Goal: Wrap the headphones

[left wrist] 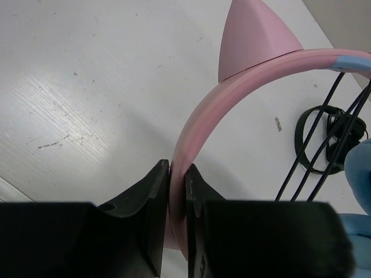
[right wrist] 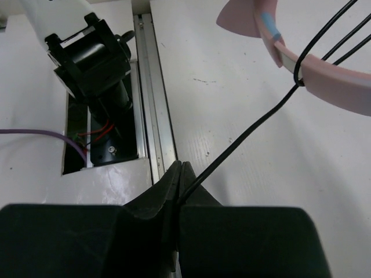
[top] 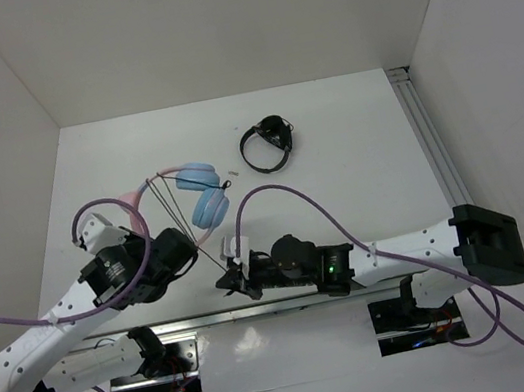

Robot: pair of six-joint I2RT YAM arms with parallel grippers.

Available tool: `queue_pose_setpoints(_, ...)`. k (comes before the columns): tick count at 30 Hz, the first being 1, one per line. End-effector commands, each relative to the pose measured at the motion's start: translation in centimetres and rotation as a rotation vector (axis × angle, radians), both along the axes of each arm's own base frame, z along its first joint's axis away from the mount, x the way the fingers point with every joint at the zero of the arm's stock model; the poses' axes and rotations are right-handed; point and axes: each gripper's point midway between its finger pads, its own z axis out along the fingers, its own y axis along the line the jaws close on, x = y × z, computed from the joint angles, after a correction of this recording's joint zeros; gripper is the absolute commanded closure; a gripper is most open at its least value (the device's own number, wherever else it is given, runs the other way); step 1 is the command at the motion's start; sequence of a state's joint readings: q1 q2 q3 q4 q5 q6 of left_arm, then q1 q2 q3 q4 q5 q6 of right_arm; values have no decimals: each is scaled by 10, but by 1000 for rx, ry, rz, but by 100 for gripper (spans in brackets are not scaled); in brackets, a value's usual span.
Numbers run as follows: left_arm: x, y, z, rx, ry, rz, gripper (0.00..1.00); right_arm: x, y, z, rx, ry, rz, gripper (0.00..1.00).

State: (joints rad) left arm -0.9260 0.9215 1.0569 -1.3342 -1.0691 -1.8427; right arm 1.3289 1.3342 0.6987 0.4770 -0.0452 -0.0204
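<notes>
The headphones (top: pixel 202 191) lie left of the table's middle, with a pink headband (left wrist: pixel 232 98), a pink cat ear (left wrist: pixel 255 35) and light blue earcups (top: pixel 208 208). My left gripper (left wrist: pixel 177 174) is shut on the headband, which stands on edge between its fingers. Up to three strands of the thin black cable (left wrist: pixel 316 139) cross the band near the blue earcup (left wrist: pixel 359 174). From the band (right wrist: pixel 324 75) the cable (right wrist: pixel 249 130) runs taut to my right gripper (right wrist: pixel 181 168), which is shut on it. From above, the left gripper (top: pixel 187 245) and right gripper (top: pixel 228 281) sit close together near the front.
A smaller all-black pair of headphones (top: pixel 268 144) lies behind the pink pair, also seen past the cable strands (left wrist: pixel 327 136). An aluminium rail (right wrist: pixel 151 104) and the left arm's base (right wrist: pixel 93 58) lie just beyond my right gripper. White walls enclose the table; another rail (top: pixel 430 141) runs along its right side.
</notes>
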Motion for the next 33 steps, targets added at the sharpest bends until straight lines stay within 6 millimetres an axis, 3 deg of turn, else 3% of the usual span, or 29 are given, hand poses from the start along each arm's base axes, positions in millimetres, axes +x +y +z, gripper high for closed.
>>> queue_pose_setpoints(1, 0, 12, -3, -33, -52, 82, 100, -5, 4, 46, 79, -35, 10, 98)
queue_pose_setpoints(6, -1, 12, -9, -35, -40, 75, 100, -11, 10, 40, 65, -27, 50, 94)
queue_pose_setpoints(10, 2, 9, 1, -39, -54, 78, 100, -25, 14, 52, 113, -30, 135, 94)
queue_pose_setpoints(18, 6, 11, 13, -7, -83, 73, 100, -30, 12, 43, 80, -8, 154, 89)
queue_pose_setpoints(23, 11, 16, 24, -9, -90, 107, 100, -33, 4, 51, 92, -11, 163, 85)
queue_pose_setpoints(26, 14, 12, 29, 2, -84, 99, 100, -34, 1, 51, 94, -2, 162, 85)
queue_pose_setpoints(28, 16, 10, 32, -1, -87, 99, 100, -35, -2, 40, 74, 4, 161, 85)
queue_pose_setpoints(33, 19, 7, 35, -1, -87, 99, 100, -38, -1, 37, 77, 17, 178, 93)
